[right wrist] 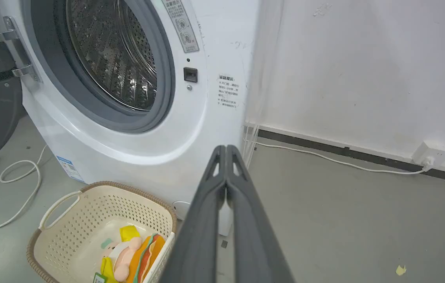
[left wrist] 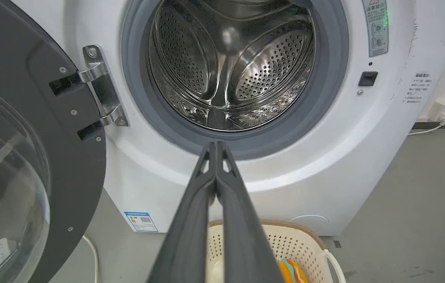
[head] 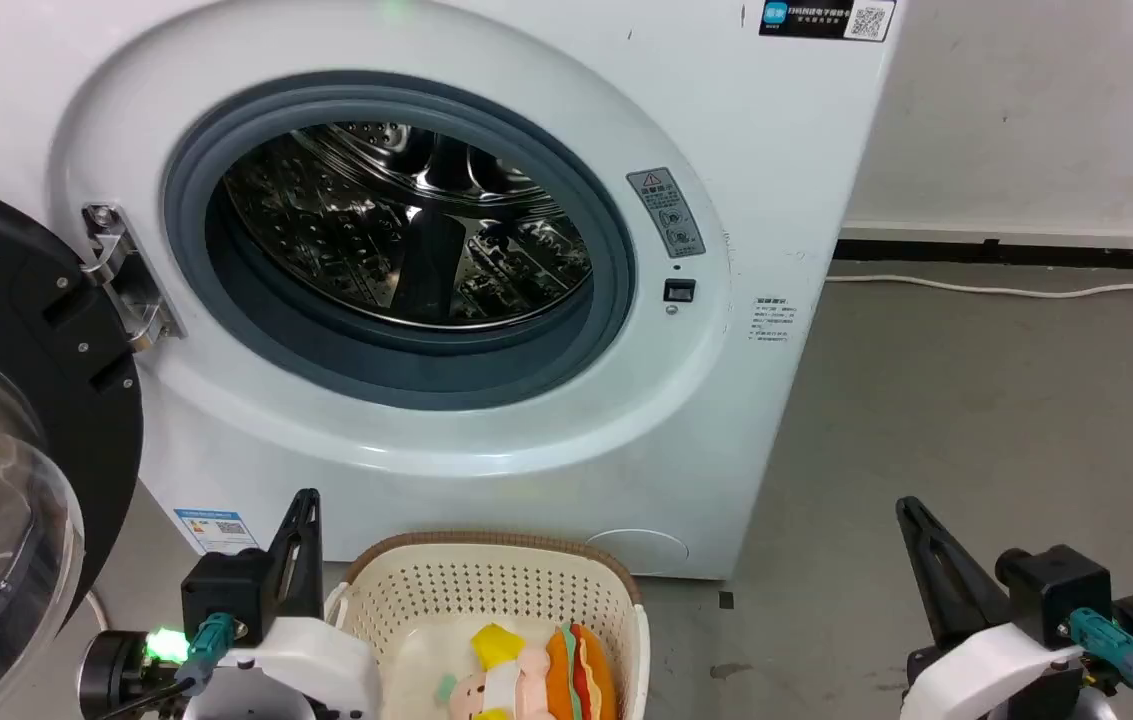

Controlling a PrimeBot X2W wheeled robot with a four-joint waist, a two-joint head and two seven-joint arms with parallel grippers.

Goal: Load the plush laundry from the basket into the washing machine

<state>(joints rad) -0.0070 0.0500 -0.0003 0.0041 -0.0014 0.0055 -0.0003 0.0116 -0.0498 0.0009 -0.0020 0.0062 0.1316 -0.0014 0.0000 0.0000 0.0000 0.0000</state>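
Plush laundry (head: 536, 675) lies in the basket (head: 496, 541), toward its right side. The washing machine (head: 746, 200) stands just behind the basket, door (head: 16, 400) swung open. Left gripper (left wrist: 216, 144) is just left of the basket, fingers pressed together, empty. Right gripper (right wrist: 226, 147) is well right of it, fingers likewise together, empty. Pick not begun, I judge. Spread the fingers first, lower inside the rim, and pinch the orange bun's thick middle.
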